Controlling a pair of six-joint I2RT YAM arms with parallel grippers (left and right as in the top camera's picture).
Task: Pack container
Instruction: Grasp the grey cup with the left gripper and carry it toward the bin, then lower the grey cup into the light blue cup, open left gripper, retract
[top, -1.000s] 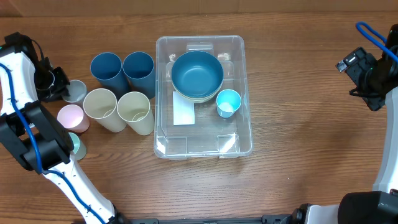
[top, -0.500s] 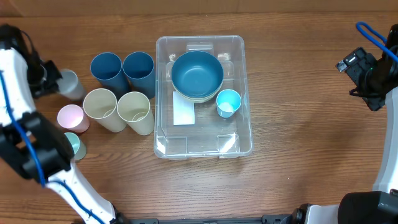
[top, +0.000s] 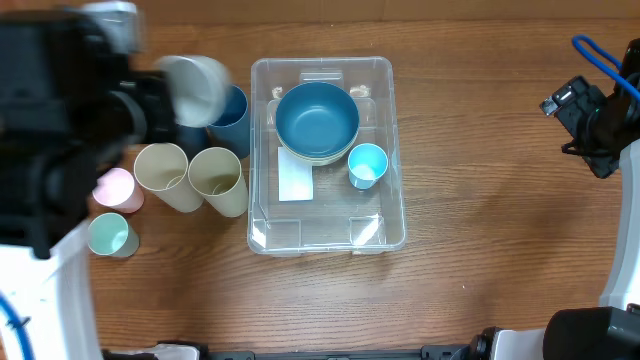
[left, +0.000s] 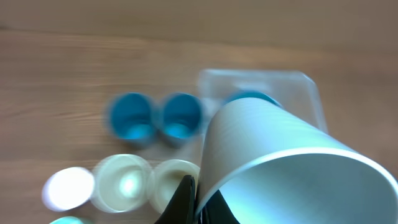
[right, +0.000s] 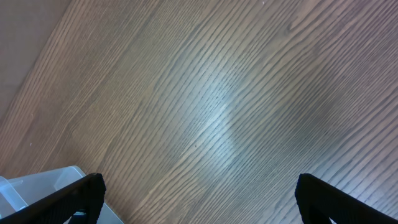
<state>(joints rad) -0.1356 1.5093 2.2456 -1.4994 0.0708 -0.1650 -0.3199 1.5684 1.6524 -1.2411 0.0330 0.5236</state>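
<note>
The container (top: 330, 228), a clear bin, sits at the middle of the desk (top: 500, 285). Its near end is bare, and a white label (top: 295, 182) lies on its floor. Further in, a small light-blue cup (top: 367, 165) stands by its right wall, and a blue bowl (top: 317, 118) nested in a cream bowl (top: 308, 158) fills the far end. Toward the desk's left edge, near to far, wait a mint cup (top: 110, 236), a pink cup (top: 115, 188), two cream cups (top: 162, 172) (top: 217, 178) and, blurred in the left wrist view, two dark blue cups (left: 130, 118) (left: 180, 117). Above those, the left gripper (left: 199, 198) is clamped on the rim of a pale grey cup (top: 195, 88). It holds the cup tilted, high over the desk, just left of the container's far left corner. By the right edge, the right gripper (right: 198, 190) hangs with its jaws spread wide and nothing between them. The step in hand looks to be carrying the grey cup into the bin. Done well, that likely means passing rightward clear over the container's wall and staying high enough that no standing cup is knocked. The cup should then be turned upright and lowered into the light-blue cup to nest there, not onto the bowls. Release should come only once its base is well inside that cup, so it does not topple.
</note>
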